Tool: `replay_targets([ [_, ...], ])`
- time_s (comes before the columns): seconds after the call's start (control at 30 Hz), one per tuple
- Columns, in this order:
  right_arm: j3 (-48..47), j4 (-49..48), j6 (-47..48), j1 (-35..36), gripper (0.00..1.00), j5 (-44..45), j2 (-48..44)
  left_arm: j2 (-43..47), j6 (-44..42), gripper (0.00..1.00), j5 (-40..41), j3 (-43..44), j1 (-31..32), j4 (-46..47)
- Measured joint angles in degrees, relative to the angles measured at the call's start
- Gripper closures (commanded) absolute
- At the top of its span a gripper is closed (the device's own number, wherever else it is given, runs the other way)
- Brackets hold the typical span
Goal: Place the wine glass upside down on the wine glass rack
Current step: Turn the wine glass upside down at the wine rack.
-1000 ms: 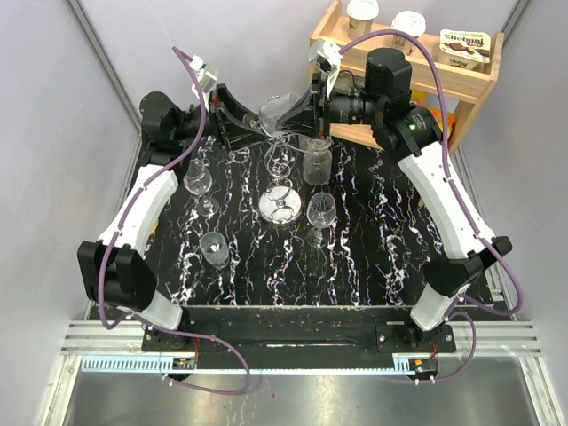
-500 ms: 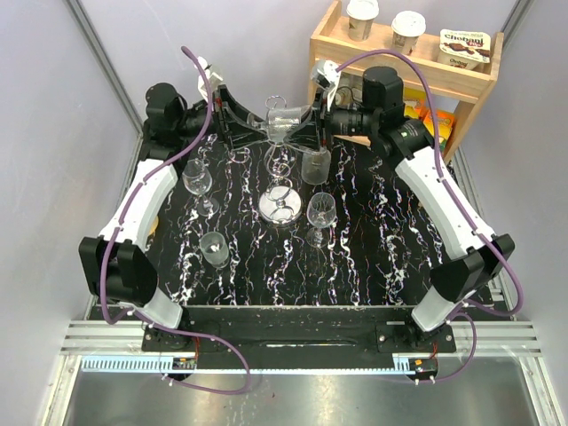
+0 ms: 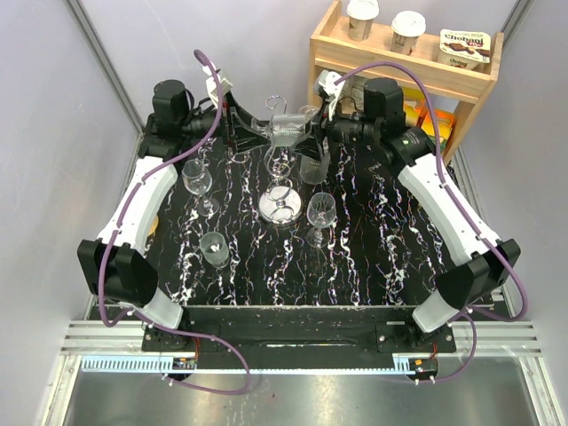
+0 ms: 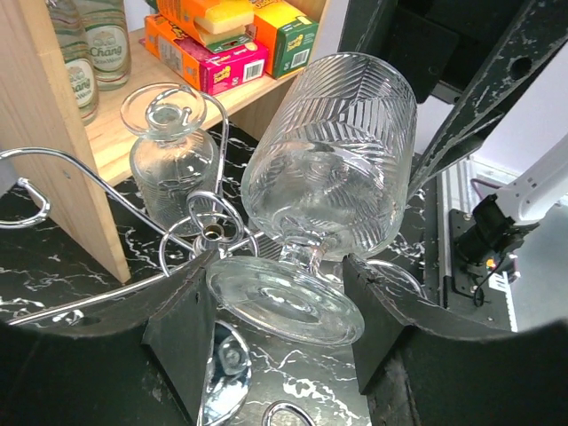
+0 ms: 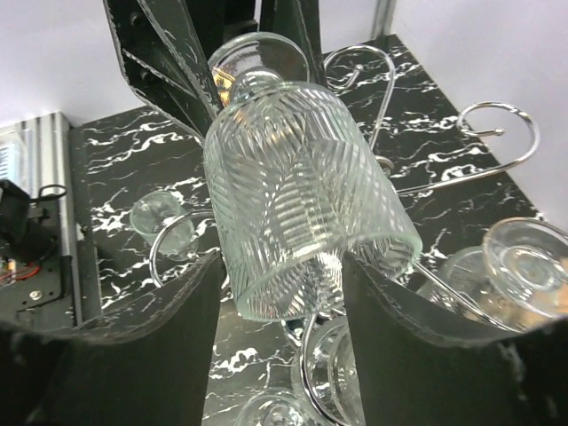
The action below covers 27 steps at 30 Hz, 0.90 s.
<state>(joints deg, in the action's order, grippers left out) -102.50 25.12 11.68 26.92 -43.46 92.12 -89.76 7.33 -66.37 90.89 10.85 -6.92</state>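
The left fingers [image 4: 280, 311] are about half spread and clamp the round foot of the wine glass [image 4: 328, 169], one finger on each edge of the foot. The glass lies tilted on its side in the air, with its ribbed bowl reaching away into the right fingers [image 5: 280, 280]. These stand parted at the bowl's rim, one outside the bowl and the other in front of its open mouth, and appear loose. The silver wire rack [image 3: 280, 206] stands on the marbled counter [image 3: 355, 257], just below both sets of fingers.
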Motion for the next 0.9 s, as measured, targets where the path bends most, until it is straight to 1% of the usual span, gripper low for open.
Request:
replay_targets([
  [0.03,0.0,0.5,0.66,0.0,0.26,0.9,-0.35,0.0,-0.92,1.0,0.35,0.46,0.0,-1.07],
  [0.07,0.0,1.25,1.49,0.0,0.18,1.95,-0.85,0.0,-1.81,1.0,0.7,0.94,0.0,-1.95],
  [0.1,0.0,1.99,2.25,-0.04,0.14,2.86,-1.4,0.0,-2.69,1.0,1.07,1.4,0.0,-2.95],
  [0.13,-0.02,2.75,3.06,-0.04,0.13,3.8,-1.9,0.0,-3.3,1.0,1.27,1.86,0.0,-3.96],
  [0.27,-1.49,7.93,6.84,-0.13,0.11,7.32,-3.23,0.0,-5.75,1.0,1.99,4.46,0.0,-8.15],
  [0.4,-5.68,13.68,11.8,0.94,0.05,12.66,-3.21,-0.35,-9.4,1.0,3.5,9.42,0.44,-14.23],
  [0.53,-12.87,19.58,18.62,6.12,0.03,20.46,-1.99,-0.81,-13.22,1.0,5.46,13.49,1.6,-19.12],
  [0.67,-20.22,24.28,23.93,10.78,0.02,26.18,0.37,-0.87,-15.85,1.0,7.48,14.84,2.69,-23.28],
  [0.9,-32.41,32.65,31.04,14.95,0.01,36.17,6.73,-1.57,-19.71,1.0,11.39,16.0,4.13,-28.83],
])
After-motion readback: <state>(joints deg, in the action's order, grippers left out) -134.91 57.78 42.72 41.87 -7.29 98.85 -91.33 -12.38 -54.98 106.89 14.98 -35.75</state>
